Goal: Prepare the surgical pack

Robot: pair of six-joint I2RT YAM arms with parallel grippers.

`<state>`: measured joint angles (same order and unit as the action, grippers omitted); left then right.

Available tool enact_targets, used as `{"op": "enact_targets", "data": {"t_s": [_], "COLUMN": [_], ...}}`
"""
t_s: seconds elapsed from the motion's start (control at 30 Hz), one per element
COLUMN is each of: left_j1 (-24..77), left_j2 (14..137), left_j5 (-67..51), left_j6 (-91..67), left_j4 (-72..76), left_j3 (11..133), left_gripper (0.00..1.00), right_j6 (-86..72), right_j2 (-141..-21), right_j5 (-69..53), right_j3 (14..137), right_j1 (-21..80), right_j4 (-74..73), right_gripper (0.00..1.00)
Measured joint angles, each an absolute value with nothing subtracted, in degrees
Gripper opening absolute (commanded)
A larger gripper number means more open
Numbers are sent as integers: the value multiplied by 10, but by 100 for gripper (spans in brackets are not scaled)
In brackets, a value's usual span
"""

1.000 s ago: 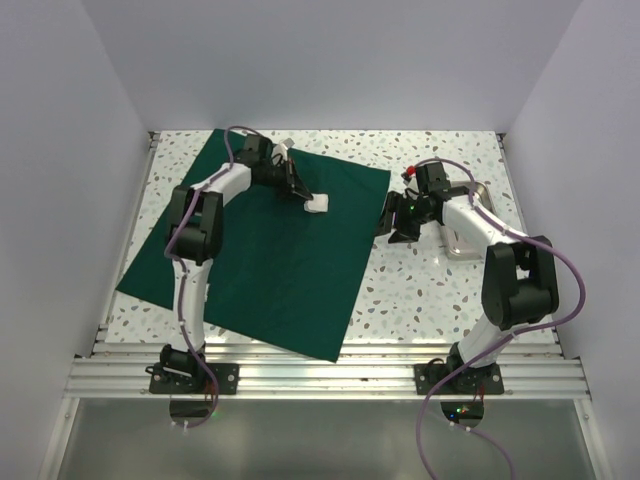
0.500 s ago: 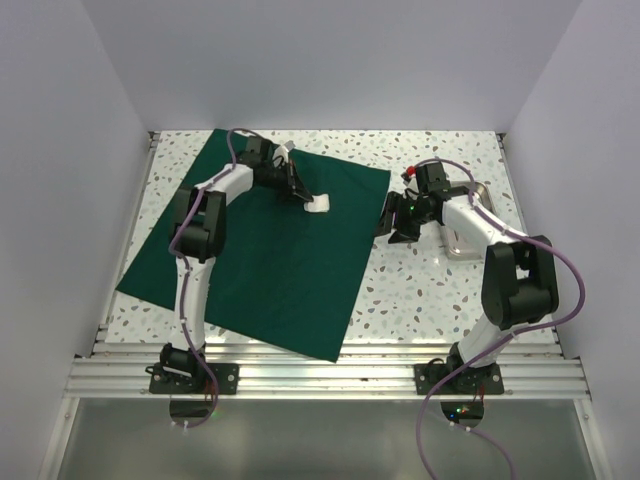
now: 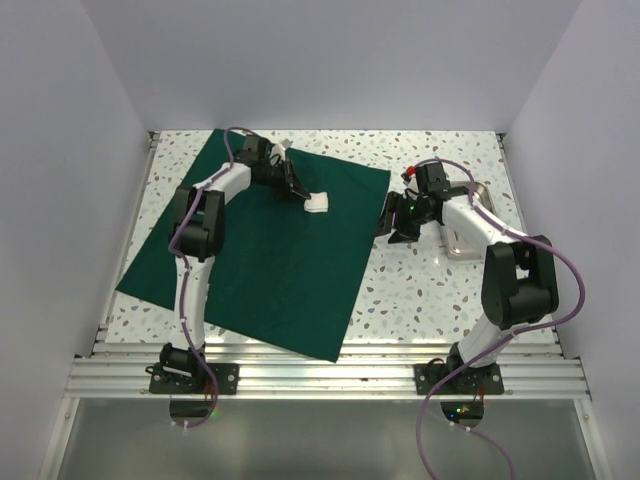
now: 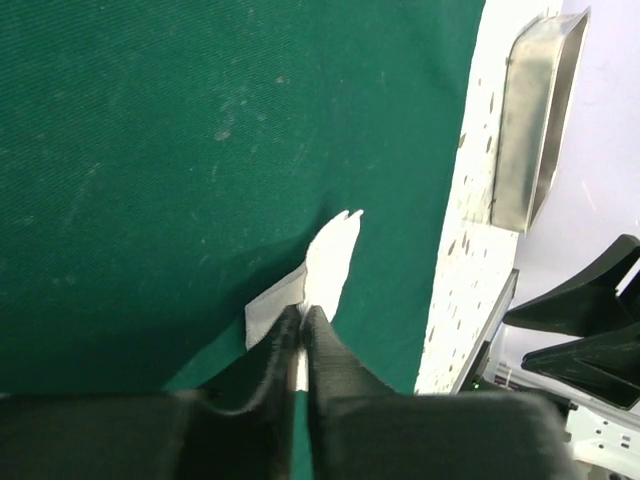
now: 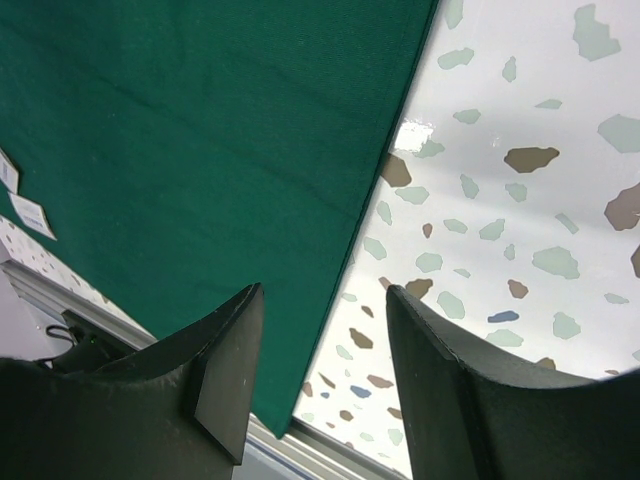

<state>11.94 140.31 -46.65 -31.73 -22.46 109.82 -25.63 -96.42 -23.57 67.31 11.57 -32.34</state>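
Desk holds the green cloth spread flat. Left hand grasps a gauze pad. Right hand is released; tray not yet placed.

You are looking at the dark green cloth lying spread out as one flat, unfolded sheet, turned askew so that one corner is pointing toward you. A small white gauze pad is sitting on the cloth near its far right corner, with one edge creasing upward where the left gripper is pinching it. The shiny rectangular steel tray is standing off the cloth, beyond its right edge and not touching it.
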Motion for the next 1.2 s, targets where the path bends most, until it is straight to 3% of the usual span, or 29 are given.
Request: {"op": "enact_targets", "data": {"t_s": [0.17, 0.23, 0.53, 0.73, 0.97, 1.2], "left_j1": [119, 119, 119, 118, 121, 126], "left_j2": [1404, 1404, 1384, 1317, 1279, 1279], "left_j5": [-461, -459, -410, -363, -377, -400], "left_j6": [-310, -307, -300, -305, -373, -446], "left_j4": [-234, -236, -263, -271, -233, -162], "left_j3": [1098, 1098, 1096, 1030, 917, 906], "left_gripper": [43, 45, 48, 53, 57, 57], "right_j6": [-256, -256, -257, -257, -258, -259], "right_j2": [-971, -975, -980, -980, -983, -983], "right_j5": [-236, -236, -237, -237, -238, -238], "right_j3": [673, 673, 675, 675, 676, 676], "right_j1": [116, 116, 116, 116, 117, 118], "right_j4": [-323, -323, -323, -323, -322, -321], "right_gripper": [56, 55, 55, 54, 54, 53]}}
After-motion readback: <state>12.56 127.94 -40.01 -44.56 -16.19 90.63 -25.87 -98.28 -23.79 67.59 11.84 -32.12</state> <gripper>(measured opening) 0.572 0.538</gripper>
